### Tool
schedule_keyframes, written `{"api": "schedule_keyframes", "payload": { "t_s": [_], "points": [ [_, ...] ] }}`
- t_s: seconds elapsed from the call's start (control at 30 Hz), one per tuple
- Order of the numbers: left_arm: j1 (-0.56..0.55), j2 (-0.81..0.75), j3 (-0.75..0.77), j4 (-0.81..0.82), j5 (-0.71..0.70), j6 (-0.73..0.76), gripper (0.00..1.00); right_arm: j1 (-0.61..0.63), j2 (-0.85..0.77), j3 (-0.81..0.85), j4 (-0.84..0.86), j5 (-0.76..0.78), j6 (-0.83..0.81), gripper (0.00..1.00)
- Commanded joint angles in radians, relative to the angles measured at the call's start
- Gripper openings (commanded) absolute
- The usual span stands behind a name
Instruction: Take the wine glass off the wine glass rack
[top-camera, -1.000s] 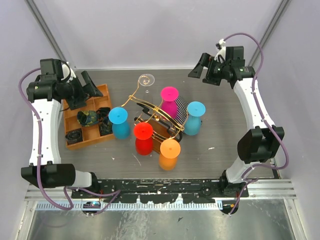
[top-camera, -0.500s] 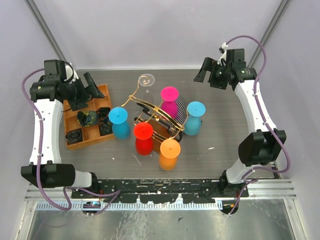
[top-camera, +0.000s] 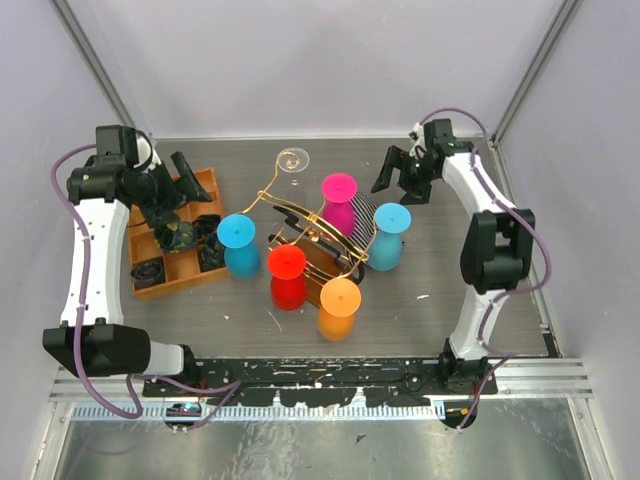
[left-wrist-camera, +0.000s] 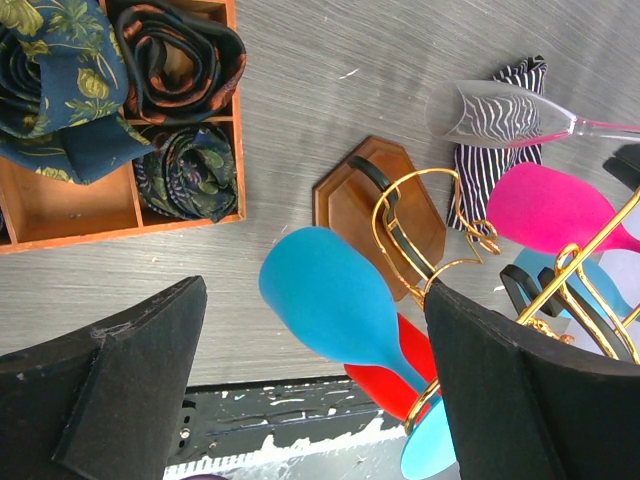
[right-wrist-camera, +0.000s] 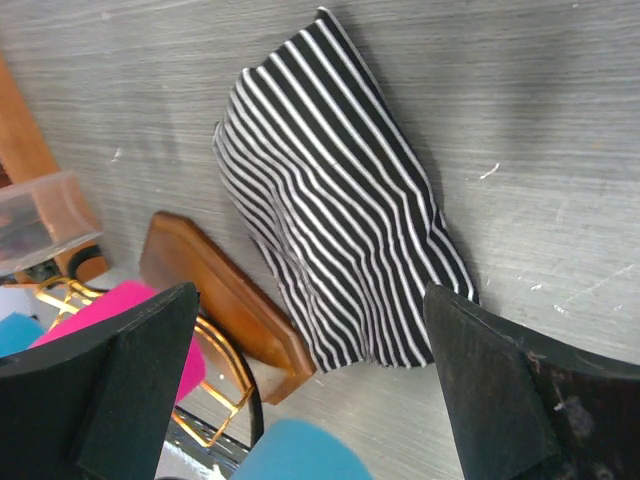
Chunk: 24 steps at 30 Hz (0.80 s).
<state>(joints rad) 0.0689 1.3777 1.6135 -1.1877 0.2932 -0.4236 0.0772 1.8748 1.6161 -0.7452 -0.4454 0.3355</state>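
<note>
Grey wood-grain worktop (top-camera: 450, 270) fills the floor of the cell, with everything on its middle and left. Next in size, an orange compartment tray (top-camera: 212, 188) lies at 9 o'clock from the centre, and rolled patterned cloths (left-wrist-camera: 180, 60) fill several of its cells. The wine glass rack (top-camera: 310, 232), gold wire with curled arms on a dark brown wooden base, stands at the centre of the worktop, just beside the tray but apart from it. The left tool (left-wrist-camera: 312, 290) hovers at 10 o'clock over the far end of the tray, jaws spread as wide as they go with nothing between them. The right tool (right-wrist-camera: 310, 290) hangs at 1 o'clock from the rack, likewise fully spread and empty, looking down on a black-and-white striped cloth (right-wrist-camera: 340, 250) that lies flat on the worktop against the far side of the rack's base. Six glasses hang on the rack foot up and bowl down: a pink glass (top-camera: 339, 192) at 1 o'clock, a light blue glass (top-camera: 390, 232) at 3, an orange glass (top-camera: 340, 303) at 5, a red glass (top-camera: 287, 272) at 8, a second blue glass (top-camera: 238, 240) at 9, and the clear wine glass (top-camera: 292, 160) at about 12. Neither tool touches any of them.
</note>
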Motion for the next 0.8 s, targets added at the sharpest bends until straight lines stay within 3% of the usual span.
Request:
{"api": "schedule_keyframes", "payload": {
  "t_s": [0.0,0.27,0.77],
  "points": [
    [-0.004,-0.025,-0.007,0.015,0.009,0.002,0.98,0.069,0.113,0.227,-0.169,0.094,-0.133,1.00],
    [-0.004,-0.030,-0.017,0.013,0.035,-0.002,0.98,0.101,0.255,0.323,-0.258,0.197,-0.205,1.00],
    [-0.004,-0.013,0.014,-0.003,0.056,0.000,0.98,0.202,0.365,0.350,-0.294,0.454,-0.289,1.00]
  ]
}}
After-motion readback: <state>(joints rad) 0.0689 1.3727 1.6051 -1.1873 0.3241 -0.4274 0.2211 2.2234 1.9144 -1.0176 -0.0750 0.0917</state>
